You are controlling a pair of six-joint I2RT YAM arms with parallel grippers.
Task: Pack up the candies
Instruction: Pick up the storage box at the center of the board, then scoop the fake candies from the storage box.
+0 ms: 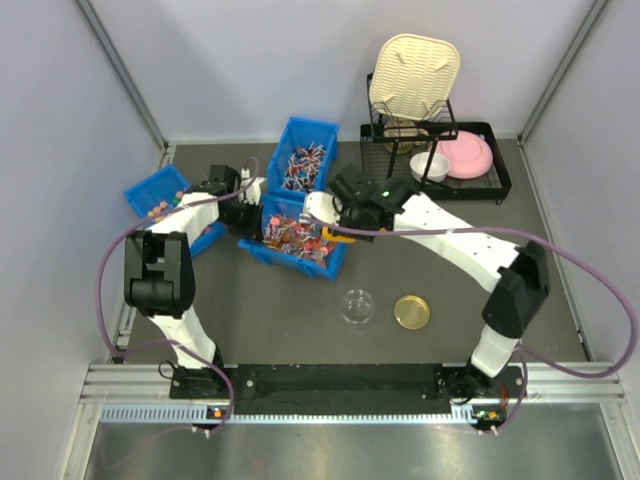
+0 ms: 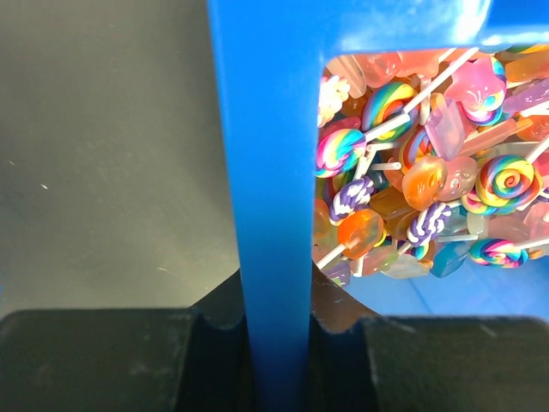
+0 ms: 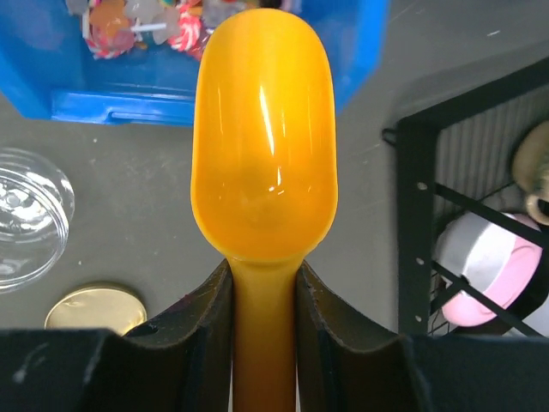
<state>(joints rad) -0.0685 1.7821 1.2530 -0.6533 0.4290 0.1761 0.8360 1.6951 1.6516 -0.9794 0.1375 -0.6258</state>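
Left gripper [image 2: 274, 322]: clamping the smooth blue plastic wall of the bin [image 2: 266, 129], probably steadying it for scooping.
Candies [image 2: 412, 172]: lying heaped inside that bin, glossy and swirled, many on thin white sticks.
Right gripper [image 3: 264, 296]: grasping the handle of a shiny, rounded yellow scoop [image 3: 262, 146], its bowl sitting empty at the bin's edge.

Grey table [image 1: 270, 330], three blue bins [image 1: 285, 256], clear jar [image 1: 358, 307] beside gold lid [image 1: 411, 312], black wire rack [image 1: 390, 160] back right
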